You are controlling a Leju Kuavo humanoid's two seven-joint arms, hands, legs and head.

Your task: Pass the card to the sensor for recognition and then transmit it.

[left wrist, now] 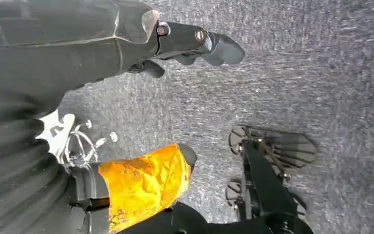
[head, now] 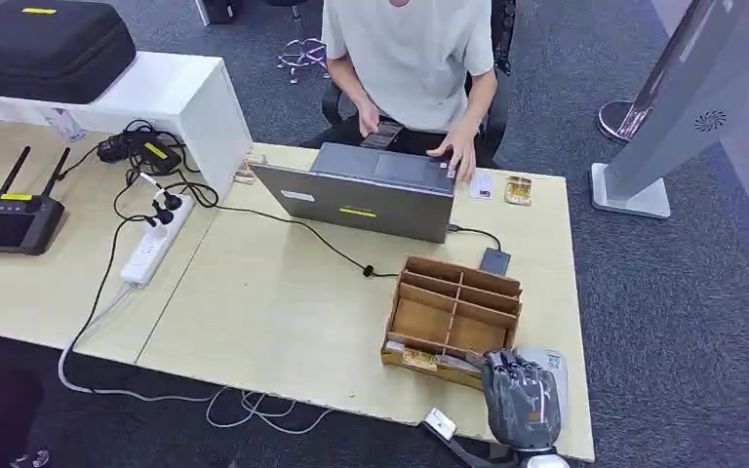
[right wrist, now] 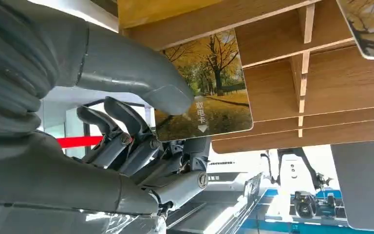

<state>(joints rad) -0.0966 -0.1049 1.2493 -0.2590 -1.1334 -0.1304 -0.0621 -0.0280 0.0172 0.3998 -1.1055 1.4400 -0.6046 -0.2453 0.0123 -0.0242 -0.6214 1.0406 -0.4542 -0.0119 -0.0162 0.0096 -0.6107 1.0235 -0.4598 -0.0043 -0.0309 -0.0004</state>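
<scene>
Pale wood-grain tabletop (head: pixel 283 312) stands on grey carpet (head: pixel 683 292), with a white cabinet (head: pixel 180 97) bearing a black case (head: pixel 44 44) at its far left. A person (head: pixel 410 58) sits at the far side behind a grey laptop (head: pixel 361 195). A white power strip (head: pixel 156 239) and a black remote controller (head: pixel 10 219) lie to the left. Near the right front edge sits a wooden divided organizer (head: pixel 453 312). The right hand (head: pixel 520 400) is just beside its front, thumb and fingers pinching an autumn-tree card (right wrist: pixel 204 87) against the organizer's wall. The left hand (left wrist: pixel 141 44) hangs over carpet, its fingers loosely curled and holding nothing.
</scene>
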